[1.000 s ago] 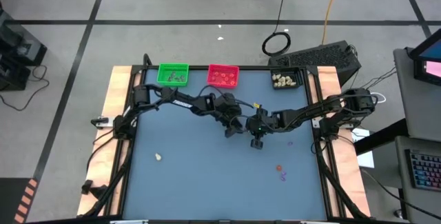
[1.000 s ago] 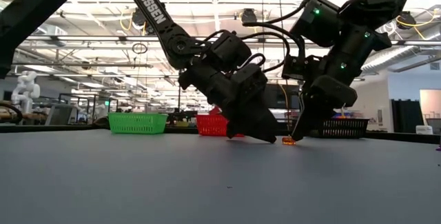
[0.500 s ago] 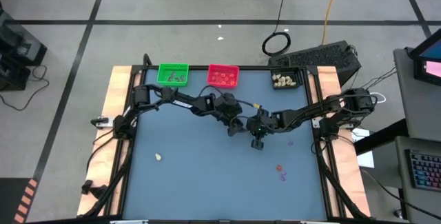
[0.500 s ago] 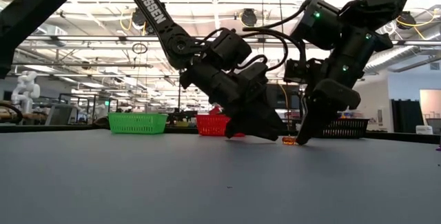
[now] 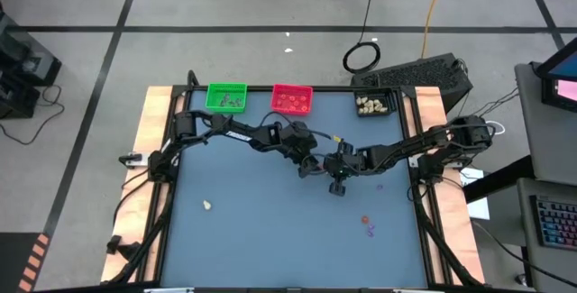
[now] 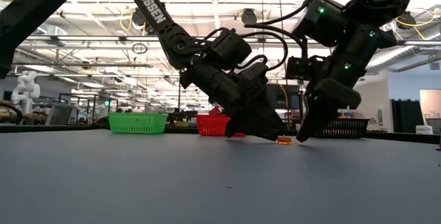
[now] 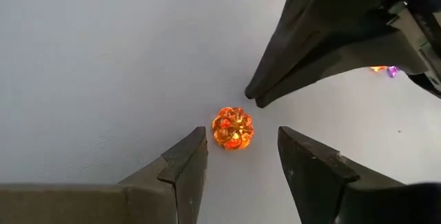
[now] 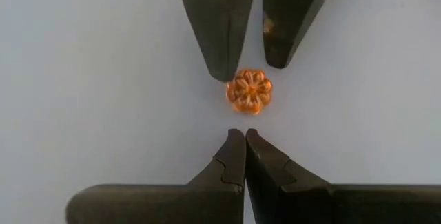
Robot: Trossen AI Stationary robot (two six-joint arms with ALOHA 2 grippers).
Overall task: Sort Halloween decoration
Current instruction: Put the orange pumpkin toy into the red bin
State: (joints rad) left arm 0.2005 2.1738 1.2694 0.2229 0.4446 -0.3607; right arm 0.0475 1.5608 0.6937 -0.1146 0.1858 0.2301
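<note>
Both grippers met low at mid-table, tips nearly nose to nose. The left gripper point(image 7: 238, 158) had its fingers parted, straddling nothing, with an orange trinket point(image 7: 233, 128) lying on the table point(image 5: 252, 221) just ahead of the gap. The right gripper point(image 8: 244, 145) faced it from the other side, fingers pressed together and empty, tips just short of the trinket. Well apart lay a cream piece point(image 5: 207, 206) and an orange and purple pair point(image 5: 368, 226). At the far edge stood green point(image 5: 226, 96), red point(image 5: 291, 99) and black point(image 5: 375, 104) trays.
</note>
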